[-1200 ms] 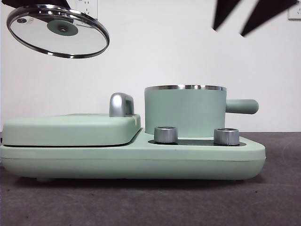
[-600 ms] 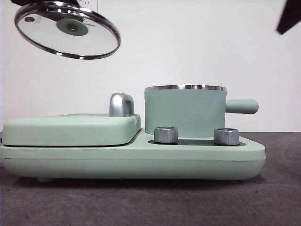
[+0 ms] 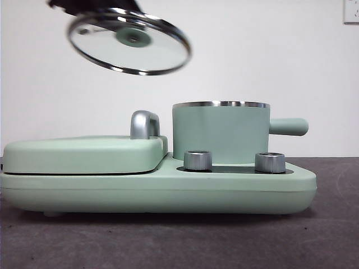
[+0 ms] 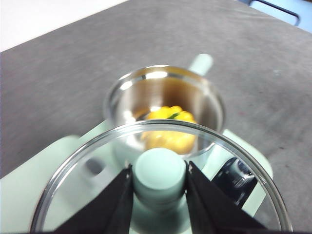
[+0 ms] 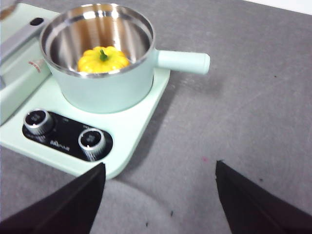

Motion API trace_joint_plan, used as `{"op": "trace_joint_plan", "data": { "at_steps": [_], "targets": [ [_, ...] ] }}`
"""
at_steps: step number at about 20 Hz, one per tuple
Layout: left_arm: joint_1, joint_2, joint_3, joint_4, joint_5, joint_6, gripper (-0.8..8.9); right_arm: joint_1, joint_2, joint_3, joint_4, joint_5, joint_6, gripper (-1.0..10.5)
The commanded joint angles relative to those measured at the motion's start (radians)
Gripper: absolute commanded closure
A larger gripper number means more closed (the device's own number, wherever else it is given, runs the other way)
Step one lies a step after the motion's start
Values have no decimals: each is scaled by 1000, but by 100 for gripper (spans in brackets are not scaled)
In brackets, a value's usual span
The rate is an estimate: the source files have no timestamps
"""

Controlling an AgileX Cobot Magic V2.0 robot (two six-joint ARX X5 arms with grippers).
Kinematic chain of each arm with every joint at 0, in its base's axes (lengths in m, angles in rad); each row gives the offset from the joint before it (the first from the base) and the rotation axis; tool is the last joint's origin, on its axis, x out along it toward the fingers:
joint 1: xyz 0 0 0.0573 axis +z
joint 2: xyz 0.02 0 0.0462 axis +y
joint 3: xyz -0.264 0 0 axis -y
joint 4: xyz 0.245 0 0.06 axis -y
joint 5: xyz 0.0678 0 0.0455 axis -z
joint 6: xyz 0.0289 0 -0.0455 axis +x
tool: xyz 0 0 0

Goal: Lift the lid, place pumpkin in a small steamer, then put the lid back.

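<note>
My left gripper [image 4: 159, 187] is shut on the mint-green knob [image 4: 159, 176] of the glass lid [image 3: 130, 47], holding it tilted in the air, above and to the left of the small steamer [image 3: 220, 132]. The steamer stands open on the appliance base. The yellow pumpkin [image 5: 103, 59] lies inside the steamer [image 5: 102, 58]; it also shows in the left wrist view [image 4: 169, 130]. My right gripper [image 5: 158, 195] is open and empty, up over the table beside the base, out of the front view.
The wide mint-green appliance base [image 3: 157, 188] has two silver knobs [image 3: 197, 160] in front of the steamer. A flat mint-green cover [image 3: 84, 152] with a steel handle [image 3: 144, 124] takes its left half. The steamer's side handle [image 3: 288, 126] sticks out to the right.
My left gripper has carried the lid to the right, toward the steamer. The right gripper's black tips have left the top right of the front view.
</note>
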Motion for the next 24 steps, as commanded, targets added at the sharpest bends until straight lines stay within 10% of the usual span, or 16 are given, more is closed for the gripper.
{"op": "trace_joint_plan", "data": {
  "at_steps": [1,24],
  "targets": [
    [-39,53,15,100,-17,11,803,5,-7,0,-25,5,18,601],
    [-174,402,75,576,-103,18,803,5,-7,0,-169,5,32,601]
  ]
}}
